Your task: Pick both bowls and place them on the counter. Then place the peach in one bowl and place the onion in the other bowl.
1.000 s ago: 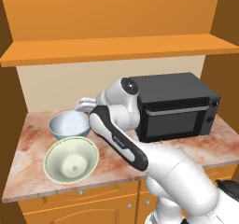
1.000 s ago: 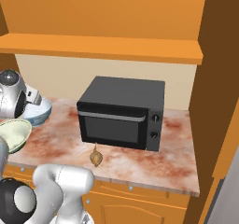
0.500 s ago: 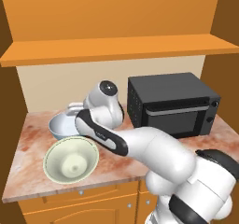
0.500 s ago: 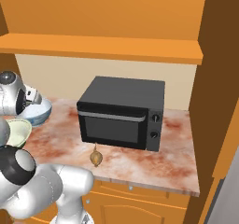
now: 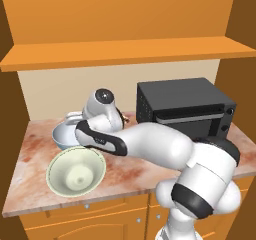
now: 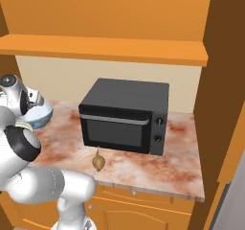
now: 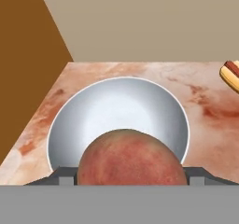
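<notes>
Both bowls stand on the counter (image 5: 30, 139): the cream bowl (image 5: 76, 170) at the front, the white bowl (image 5: 64, 135) just behind it toward 11 o'clock. My gripper (image 7: 130, 174) holds the peach (image 7: 131, 158), its jaws set wide and closed on the fruit's flanks; the hand view looks past the peach straight into the white bowl (image 7: 119, 120), whose hollow lies at 12 o'clock of the fruit. The step in hand, as I judge it, is setting the peach into this bowl.

To do it well, I should bring the fruit over the middle of the hollow, not the near rim, lower until it is close to the floor of the bowl, and only then part the jaws, so that it does not bounce or roll out. How high the peach hangs above the rim I cannot tell from these views, as my own arm hides the hand. Withdraw straight up, clear of the rim.

The hot dog (image 7: 230, 74) at 2 o'clock is no concern. The onion (image 6: 98, 161) waits on the counter in front of the microwave (image 6: 125, 114), for the cream bowl.
</notes>
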### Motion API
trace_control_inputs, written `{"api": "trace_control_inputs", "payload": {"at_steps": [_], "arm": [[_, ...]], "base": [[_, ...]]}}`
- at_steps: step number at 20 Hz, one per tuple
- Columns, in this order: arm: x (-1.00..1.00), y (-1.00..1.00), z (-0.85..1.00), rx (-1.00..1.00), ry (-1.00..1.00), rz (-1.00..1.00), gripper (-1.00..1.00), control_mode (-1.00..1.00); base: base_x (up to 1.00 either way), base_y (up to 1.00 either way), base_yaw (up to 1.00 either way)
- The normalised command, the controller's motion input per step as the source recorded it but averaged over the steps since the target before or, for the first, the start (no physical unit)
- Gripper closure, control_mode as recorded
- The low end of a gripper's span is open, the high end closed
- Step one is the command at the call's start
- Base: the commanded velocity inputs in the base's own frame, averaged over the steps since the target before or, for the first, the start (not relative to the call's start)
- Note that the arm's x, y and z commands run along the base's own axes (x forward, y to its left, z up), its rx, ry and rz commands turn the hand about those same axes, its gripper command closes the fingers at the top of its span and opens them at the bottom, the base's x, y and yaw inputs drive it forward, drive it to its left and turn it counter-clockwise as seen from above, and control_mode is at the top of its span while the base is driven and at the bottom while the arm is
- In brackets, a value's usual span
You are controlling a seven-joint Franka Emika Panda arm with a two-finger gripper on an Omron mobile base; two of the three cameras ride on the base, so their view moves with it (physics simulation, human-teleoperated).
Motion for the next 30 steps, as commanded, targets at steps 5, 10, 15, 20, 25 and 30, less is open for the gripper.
{"api": "trace_control_inputs", "payload": {"at_steps": [5, 10, 15, 20, 25, 30], "arm": [[0.29, 0.20, -0.14, -0.04, 0.01, 0.01, 1.00, -1.00], [0.27, 0.09, -0.12, -0.02, 0.01, 0.02, 1.00, -1.00], [0.00, 0.15, -0.20, -0.01, 0.09, 0.05, 1.00, -1.00], [0.00, 0.10, -0.27, -0.03, 0.07, 0.05, 1.00, -1.00], [0.05, 0.00, -0.28, -0.05, 0.01, 0.05, 1.00, -1.00], [0.19, 0.00, -0.23, -0.05, 0.03, 0.03, 1.00, -1.00]], "base": [[0.00, 0.00, 0.00], [0.00, 0.00, 0.00], [0.00, 0.00, 0.00], [0.00, 0.00, 0.00], [0.00, 0.00, 0.00], [0.00, 0.00, 0.00]]}}
